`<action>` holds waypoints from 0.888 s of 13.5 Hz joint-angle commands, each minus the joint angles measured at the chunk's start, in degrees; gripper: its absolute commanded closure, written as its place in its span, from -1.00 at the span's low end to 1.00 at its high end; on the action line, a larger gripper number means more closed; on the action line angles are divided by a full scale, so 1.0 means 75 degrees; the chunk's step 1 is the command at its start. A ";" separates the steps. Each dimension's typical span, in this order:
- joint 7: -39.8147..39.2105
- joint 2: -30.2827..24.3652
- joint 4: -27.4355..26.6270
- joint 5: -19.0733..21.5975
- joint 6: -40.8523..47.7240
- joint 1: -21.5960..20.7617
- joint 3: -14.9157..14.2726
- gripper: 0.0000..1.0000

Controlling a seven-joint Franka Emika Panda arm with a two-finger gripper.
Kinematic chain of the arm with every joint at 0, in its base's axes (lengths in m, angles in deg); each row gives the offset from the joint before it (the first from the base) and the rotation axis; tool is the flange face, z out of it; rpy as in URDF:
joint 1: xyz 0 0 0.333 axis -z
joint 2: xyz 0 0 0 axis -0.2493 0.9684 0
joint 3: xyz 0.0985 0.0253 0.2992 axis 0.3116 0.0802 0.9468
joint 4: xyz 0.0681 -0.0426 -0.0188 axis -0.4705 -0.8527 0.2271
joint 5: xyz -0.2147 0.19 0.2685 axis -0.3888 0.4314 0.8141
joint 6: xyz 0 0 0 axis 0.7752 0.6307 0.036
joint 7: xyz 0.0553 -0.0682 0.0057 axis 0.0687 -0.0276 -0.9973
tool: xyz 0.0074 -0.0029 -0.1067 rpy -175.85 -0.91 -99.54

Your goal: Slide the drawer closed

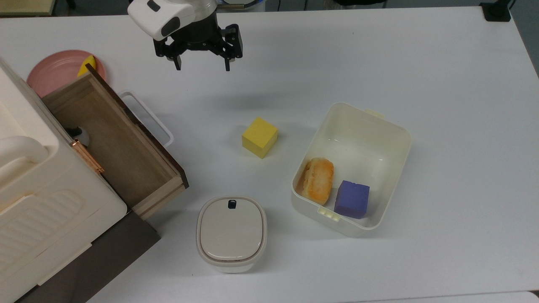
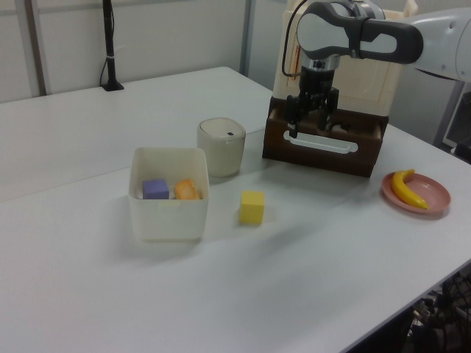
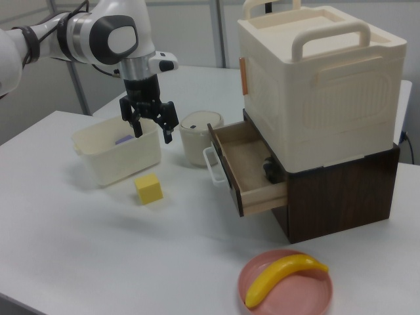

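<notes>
The drawer (image 1: 113, 143) stands pulled out of the dark brown cabinet (image 1: 42, 202). It is a light-wood box with a dark brown front panel and a white loop handle (image 1: 147, 118). In the right view the drawer (image 3: 248, 164) juts toward the right view's left, handle (image 3: 211, 165) foremost. My gripper (image 1: 202, 66) hangs open and empty above the table, up and to the right of the handle in the top view, touching nothing. In the left view the gripper (image 2: 309, 131) shows in front of the drawer front (image 2: 324, 151). In the right view the gripper (image 3: 153, 133) hovers left of the drawer.
A yellow cube (image 1: 260, 137) lies mid-table. A cream open bin (image 1: 358, 111) holds a bread piece and a purple block. A lidded rounded container (image 1: 231, 233) sits below the drawer's corner. A pink plate (image 1: 54, 71) with a banana (image 3: 285, 275) lies beside the cabinet.
</notes>
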 commanded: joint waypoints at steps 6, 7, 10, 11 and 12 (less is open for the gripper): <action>0.0094 -0.0201 0.0099 -0.0001 -0.0024 0.0299 -0.0071 -1.00; 0.0094 -0.0201 0.0099 -0.0024 -0.0024 0.0310 -0.0071 -1.00; 0.0094 -0.0213 0.0204 -0.0001 -0.0024 0.0497 -0.0060 -1.00; 0.0083 -0.0213 0.0205 -0.0001 -0.0024 0.0498 -0.0060 -1.00; 0.0083 -0.0190 0.0205 -0.0001 -0.0024 0.0486 -0.0060 -1.00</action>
